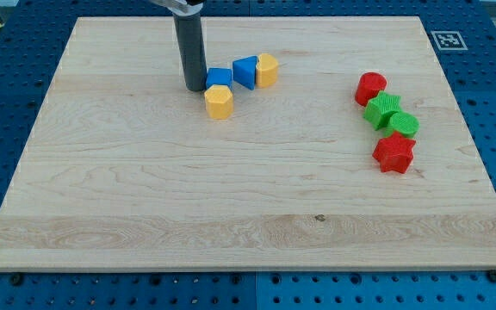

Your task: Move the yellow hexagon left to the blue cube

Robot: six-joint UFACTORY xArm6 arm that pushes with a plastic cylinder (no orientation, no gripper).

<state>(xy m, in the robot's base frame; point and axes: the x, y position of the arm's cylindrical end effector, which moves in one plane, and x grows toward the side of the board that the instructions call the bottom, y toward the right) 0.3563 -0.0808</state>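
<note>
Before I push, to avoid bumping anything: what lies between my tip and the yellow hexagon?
Nothing. In the camera view, only bare wooden board separates my tip from the yellow hexagon; the blue cube sits just above that gap.

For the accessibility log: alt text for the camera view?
My tip rests on a wooden board just left of a blue cube, with a yellow hexagon below it. A blue block and yellow block sit right; red and green blocks cluster far right.

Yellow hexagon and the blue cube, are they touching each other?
Touching. In the camera view, the yellow hexagon sits right against the lower edge of the blue cube, with no wood showing between them. My tip stands just left of the cube.
</note>
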